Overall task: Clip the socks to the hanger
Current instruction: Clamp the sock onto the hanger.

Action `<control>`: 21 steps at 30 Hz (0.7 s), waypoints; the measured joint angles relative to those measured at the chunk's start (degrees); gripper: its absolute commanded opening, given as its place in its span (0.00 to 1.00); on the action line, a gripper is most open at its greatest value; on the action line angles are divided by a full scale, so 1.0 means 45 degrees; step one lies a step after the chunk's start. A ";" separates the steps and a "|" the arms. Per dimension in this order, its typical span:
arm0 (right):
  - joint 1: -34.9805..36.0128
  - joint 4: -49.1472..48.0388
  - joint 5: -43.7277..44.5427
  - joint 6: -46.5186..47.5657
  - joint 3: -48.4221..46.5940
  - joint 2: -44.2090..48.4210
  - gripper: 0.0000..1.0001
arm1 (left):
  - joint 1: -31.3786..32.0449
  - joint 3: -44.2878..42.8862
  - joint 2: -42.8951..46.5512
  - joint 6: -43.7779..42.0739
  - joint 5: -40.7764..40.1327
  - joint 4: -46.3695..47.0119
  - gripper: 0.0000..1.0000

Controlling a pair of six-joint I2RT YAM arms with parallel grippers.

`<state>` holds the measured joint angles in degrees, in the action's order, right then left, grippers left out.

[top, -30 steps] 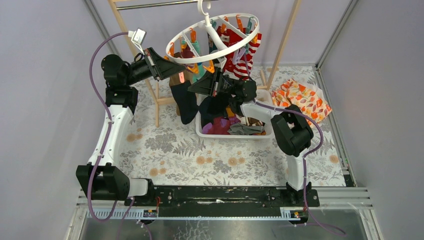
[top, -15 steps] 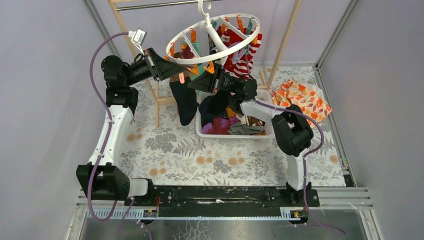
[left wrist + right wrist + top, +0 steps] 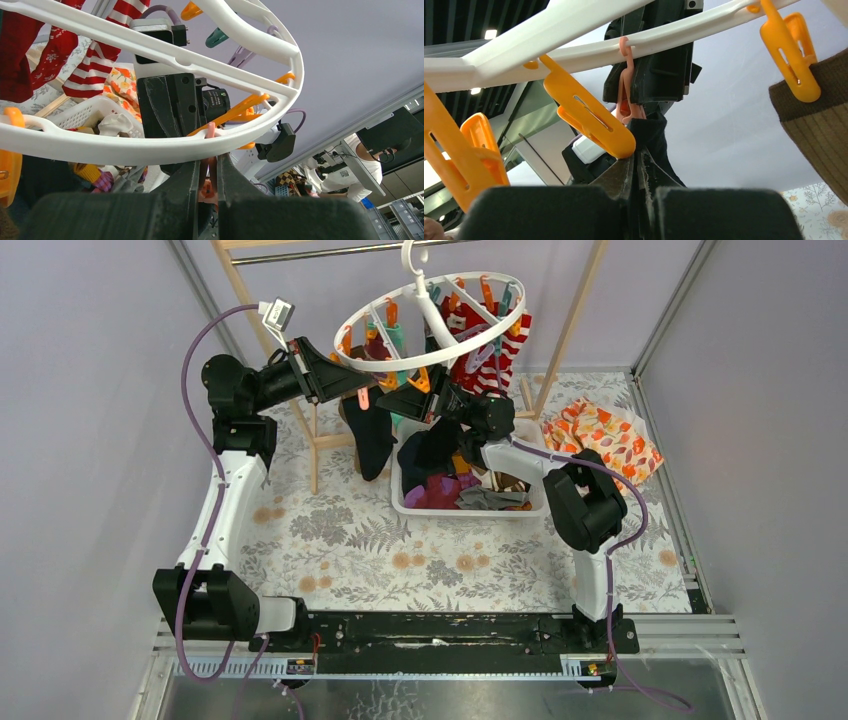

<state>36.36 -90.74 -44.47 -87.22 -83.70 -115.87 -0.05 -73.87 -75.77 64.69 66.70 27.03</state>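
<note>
The white ring hanger (image 3: 430, 320) hangs from the wooden frame, with red-and-white striped socks (image 3: 490, 345) and a dark sock (image 3: 372, 440) clipped on. My left gripper (image 3: 365, 392) is under the ring's near rim (image 3: 125, 145), shut on a salmon-pink clip (image 3: 212, 172). My right gripper (image 3: 393, 402) faces it from the right, shut on a black sock (image 3: 428, 450) that hangs left of the basket. In the right wrist view the sock's top (image 3: 656, 142) sits just below the pink clip (image 3: 626, 100), beside an orange clip (image 3: 589, 120).
A white basket (image 3: 405, 502) holds several more socks. A brown sock (image 3: 819, 130) hangs from an orange clip (image 3: 791, 50). An orange-and-white patterned cloth (image 3: 600, 440) lies at right. Wooden frame legs (image 3: 560, 340) stand either side of the hanger.
My right gripper has risen slightly with the black sock, at the pink clip. The hanger ring has shifted slightly down and right. The left gripper stays on the clip.
</note>
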 measured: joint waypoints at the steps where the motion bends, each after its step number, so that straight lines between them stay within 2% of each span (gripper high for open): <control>1: -0.0010 0.0000 0.0034 0.0019 0.0010 0.0000 0.00 | 0.0000 0.0000 0.0000 0.0029 0.0010 0.0034 0.01; 21: 0.0024 0.0000 0.1117 0.0481 0.0423 0.0005 0.00 | 0.0000 0.0034 0.0000 -0.0267 -0.0029 -0.0121 0.08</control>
<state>36.47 -90.74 -39.44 -85.06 -81.80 -115.85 -0.05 -73.71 -75.77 63.48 66.57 26.48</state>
